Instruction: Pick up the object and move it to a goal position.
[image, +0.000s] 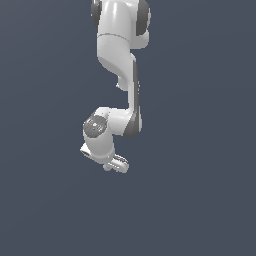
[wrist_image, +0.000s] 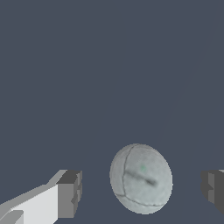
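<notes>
Fingers spread wide, pale grey-green ball (wrist_image: 141, 178) between them, ungrasped.

Wrist view: ball sits between the two dark finger pads (wrist_image: 70, 194), a clear gap on each side; touching neither. Ball about midway between the pads. Exterior view: white arm (image: 117, 50) bends down over the dark blue-grey floor (image: 200, 200), gripper (image: 116, 165) low; the ball can be made out only in part there.

Only a plain dark slate-blue surface (image: 200, 200) lies all around, flat and even in tone, running to every edge of both views. It bears no markings or seams that I can make out, and no border or corner shows anywhere.
</notes>
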